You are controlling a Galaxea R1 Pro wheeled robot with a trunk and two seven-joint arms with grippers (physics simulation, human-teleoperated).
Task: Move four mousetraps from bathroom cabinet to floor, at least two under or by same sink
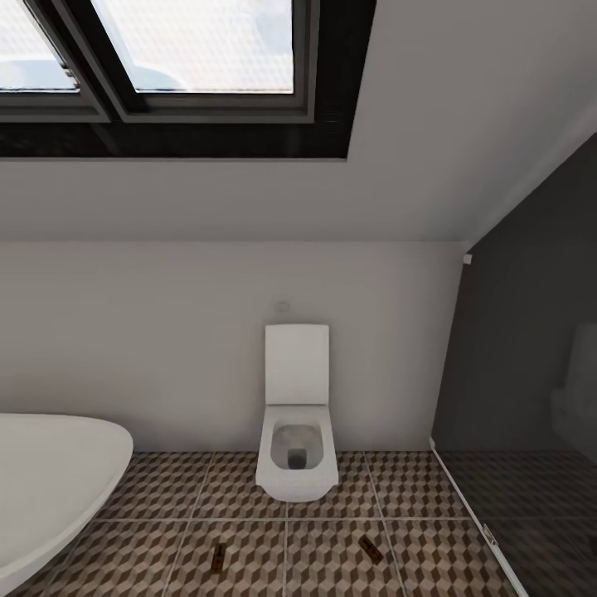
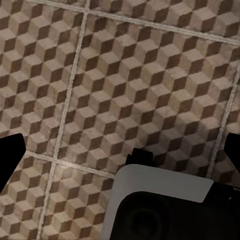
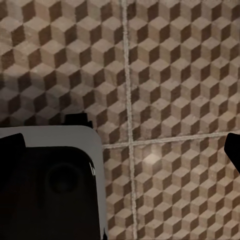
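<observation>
Two traps on floor (image 1: pixel 332 497) ahead of toilet (image 1: pixel 296 448): one (image 1: pixel 218 558) left, one (image 1: pixel 370 549) right, well apart. Tub (image 1: pixel 50 481) far left. Both wrist views: left gripper (image 2: pixel 120 150) and right gripper (image 3: pixel 122 147) fingers spread, nothing between.

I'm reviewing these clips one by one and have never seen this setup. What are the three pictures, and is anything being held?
This is a simulated wheeled robot with two arms. The large picture comes from its head camera, facing a bathroom wall: a white toilet, part of a bathtub at the left, and a patterned tile floor. Two small dark mousetraps lie apart on the tiles before the toilet. The other two pictures come from cameras near each hand, looking down at that floor. Dark fingertips show at the picture edges, spread wide with nothing between them, so both hands look open.
</observation>
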